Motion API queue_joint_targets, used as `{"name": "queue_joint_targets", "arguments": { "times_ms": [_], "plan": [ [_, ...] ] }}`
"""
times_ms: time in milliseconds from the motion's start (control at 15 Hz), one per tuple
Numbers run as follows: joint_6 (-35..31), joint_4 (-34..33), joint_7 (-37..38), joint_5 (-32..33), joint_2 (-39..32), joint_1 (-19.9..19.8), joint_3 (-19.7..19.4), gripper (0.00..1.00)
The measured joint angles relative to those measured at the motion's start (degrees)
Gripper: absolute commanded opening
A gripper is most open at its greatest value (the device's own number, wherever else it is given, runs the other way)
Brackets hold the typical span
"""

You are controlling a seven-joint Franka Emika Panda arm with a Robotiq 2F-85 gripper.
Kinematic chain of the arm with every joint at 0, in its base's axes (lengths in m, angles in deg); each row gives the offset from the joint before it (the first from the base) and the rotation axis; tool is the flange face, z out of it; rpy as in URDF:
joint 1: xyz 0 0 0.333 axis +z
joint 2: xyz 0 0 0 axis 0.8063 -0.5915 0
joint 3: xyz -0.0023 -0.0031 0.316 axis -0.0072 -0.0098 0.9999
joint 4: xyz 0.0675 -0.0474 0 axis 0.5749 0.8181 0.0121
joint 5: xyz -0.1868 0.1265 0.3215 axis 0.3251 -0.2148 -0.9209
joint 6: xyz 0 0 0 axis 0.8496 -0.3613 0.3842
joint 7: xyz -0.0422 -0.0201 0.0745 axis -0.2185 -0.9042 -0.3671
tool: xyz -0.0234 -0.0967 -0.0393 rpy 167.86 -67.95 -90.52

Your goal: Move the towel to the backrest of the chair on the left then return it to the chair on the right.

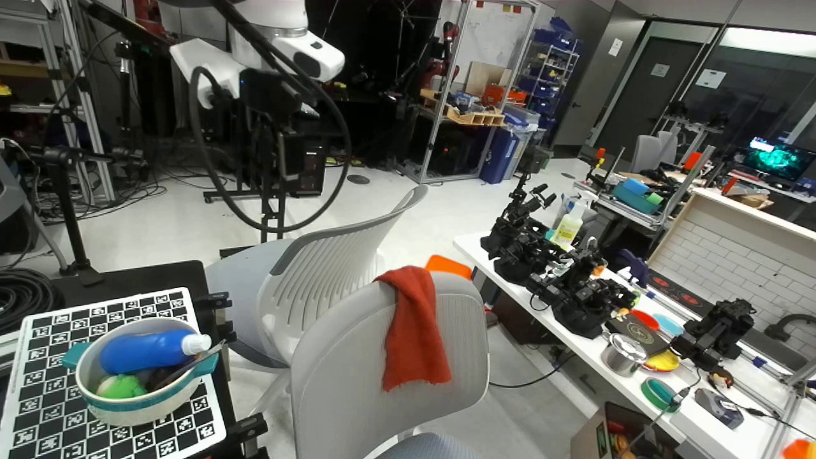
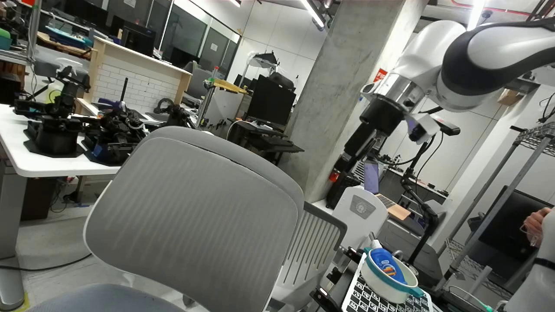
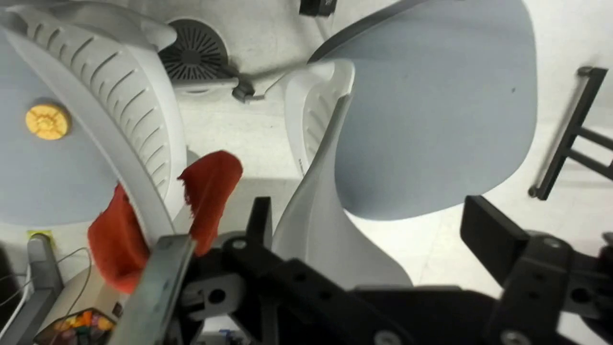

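Okay, closest thing first: gripper along the bottom of the wrist frame, jaws wide apart, no cloth between them. In the gap, further down, shows the back of the rear chair, its seat upper right of that frame. Left to lower left there: red towel, slung over the top edge of the front chair, a flap each side. In an exterior view the towel sits mid-frame, on the chair closer to the camera. Way back, lit monitor at the right edge, irrelevant.

Step, best guess: a pick is due, nothing gripped. Left/right depends on viewpoint, so can't tell first carry from return leg; might even be finished. If a pick, next move calls for going toward wrist-frame lower left, setting the jaws astride a towel fold at the backrest's top edge, closing on cloth only, lifting clear before crossing to the rear chair.
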Motion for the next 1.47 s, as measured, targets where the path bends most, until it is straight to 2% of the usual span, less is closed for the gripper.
{"name": "queue_joint_targets", "arguments": {
  "times_ms": [333, 667, 1000, 1400, 1467],
  "plan": [
    [-12.8, -5.9, 5.7, 8.2, -11.4, -4.3, 0.0, 1.0],
    [-18.0, -13.2, 15.6, 15.7, -22.9, -7.2, -1.4, 1.0],
    [-20.3, -19.0, 22.0, 16.8, -32.7, -6.5, -4.3, 1.0],
    [-24.8, -22.0, 27.9, 16.8, -39.7, -2.3, -8.4, 1.0],
    [-25.0, -22.4, 28.5, 16.8, -40.5, -1.4, -9.1, 0.81]
  ]
}}
